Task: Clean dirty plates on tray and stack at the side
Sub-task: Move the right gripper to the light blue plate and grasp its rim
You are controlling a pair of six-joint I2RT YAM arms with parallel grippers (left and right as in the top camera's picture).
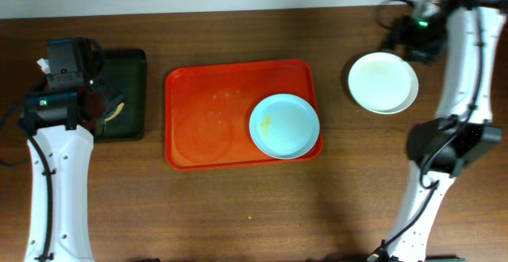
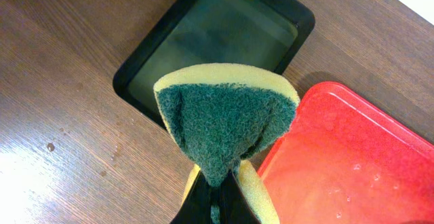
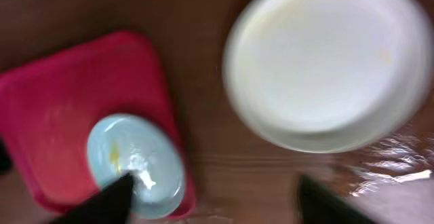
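Well, tray (image 1: 198,95): red, mid-worktop, wet drops on its bare left half.
Blue plate (image 1: 284,125): lies flat at tray's right end, yellow smudge left of ctr, edge reaching tray's right rim.
White plate (image 1: 382,82): off the tray, on the worktop to its right, toward far edge. Might sit on a 2nd plate, can't tell.
Left fingers (image 2: 215,209): clamped tight on the sponge, hanging above worktop btwn tub & tray corner.
Sponge (image 2: 227,119): yellow w/ green scrub face, folded by the squeeze, green side facing wrist cam.
Tub (image 2: 217,41): dark green-black, rectangular, just left of tray, not touching it.
Right fingers (image 1: 406,41): by white plate's far-right edge. Wrist view is blurred, but both dark tips show well apart w/ nothing btwn.
Worktop (image 1: 238,214): brown wood grain, a few droplets near tub.
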